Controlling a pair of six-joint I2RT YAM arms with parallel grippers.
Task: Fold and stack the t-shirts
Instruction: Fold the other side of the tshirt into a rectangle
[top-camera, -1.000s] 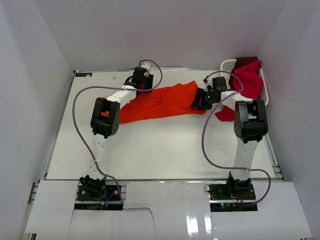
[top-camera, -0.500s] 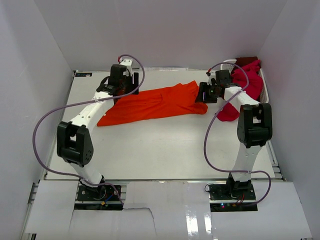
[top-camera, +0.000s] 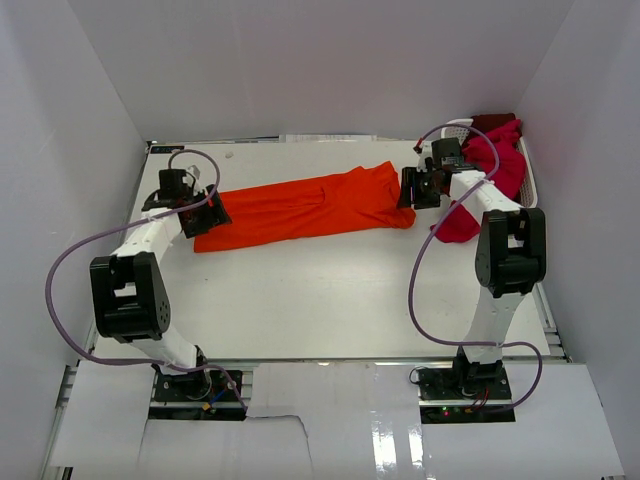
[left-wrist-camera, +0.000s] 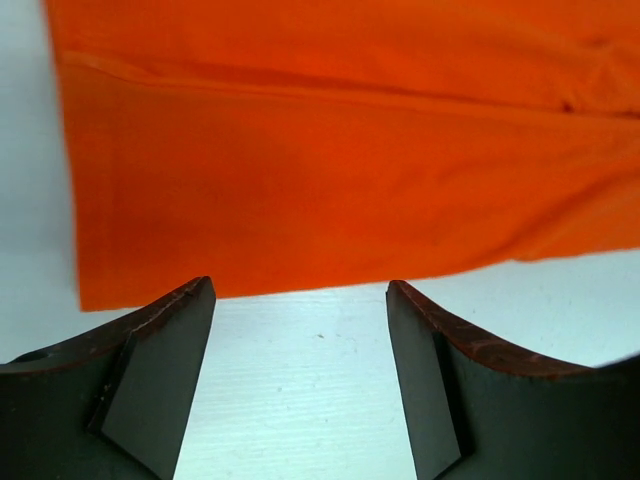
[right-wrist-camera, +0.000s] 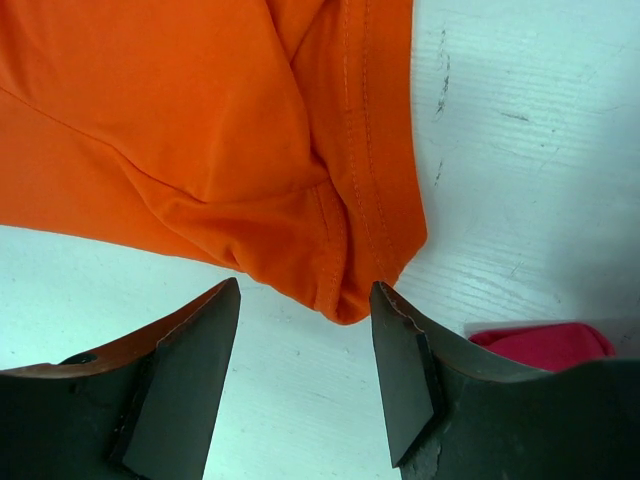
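Note:
The orange t-shirt (top-camera: 305, 205) lies stretched out across the far half of the table. My left gripper (top-camera: 205, 213) is open and empty at its left end; the left wrist view shows the shirt's straight edge (left-wrist-camera: 300, 180) just beyond my fingertips (left-wrist-camera: 200, 300). My right gripper (top-camera: 408, 190) is open and empty at the shirt's right end; the right wrist view shows a bunched hemmed corner (right-wrist-camera: 345, 270) between the fingertips (right-wrist-camera: 390, 300). A crimson-magenta t-shirt (top-camera: 495, 160) hangs out of the basket, part of it on the table (top-camera: 455, 225). A dark red one (top-camera: 492, 123) sits behind it.
A white lattice basket (top-camera: 458, 130) stands at the far right corner against the right wall. White walls enclose the table on three sides. Purple cables loop from both arms over the table. A bit of crimson cloth (right-wrist-camera: 545, 345) lies to the right of my right gripper.
My left arm has swung left along the orange shirt, from near its top middle to its left end. My right gripper has shifted slightly toward the shirt's right corner. The shirt lies as before.

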